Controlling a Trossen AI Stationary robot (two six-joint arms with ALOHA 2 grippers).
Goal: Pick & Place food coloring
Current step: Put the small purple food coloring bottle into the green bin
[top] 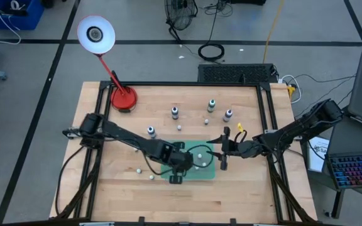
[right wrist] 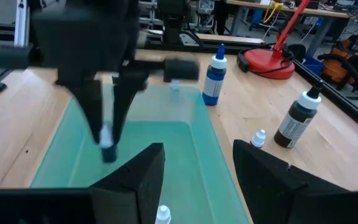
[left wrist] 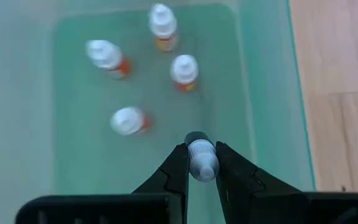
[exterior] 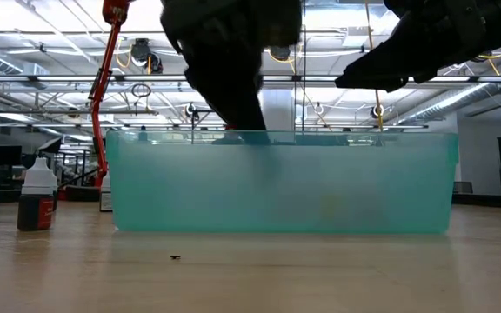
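Observation:
My left gripper [top: 180, 164] is over the green tray [top: 207, 173] and is shut on a tiny food coloring bottle [left wrist: 202, 160] with a white cap and a dark body. Several more tiny white-capped bottles [left wrist: 128, 120] stand on the tray's floor. My right gripper [top: 224, 154] is open and empty at the tray's right edge, and its own view [right wrist: 197, 180] looks across the tray at the left gripper [right wrist: 106, 134]. Larger bottles [top: 174, 112] stand upright on the table beyond the tray. My left gripper pinches the bottle's white cap [left wrist: 202, 167] between its two fingertips. The fingers [right wrist: 92, 106] come from above, pointing down. The bottle is upright, its dark body [right wrist: 109, 154] below the fingertips and inside the tray; whether its base touches the tray floor I cannot tell.
A blue bottle [right wrist: 214, 78] and a dark bottle [right wrist: 297, 118] stand on the wood beyond the tray, with a tiny white-capped bottle [right wrist: 259, 138] between them. A red lamp base [top: 124, 98] stands at the far left. More tiny white-capped bottles stand left of the tray.

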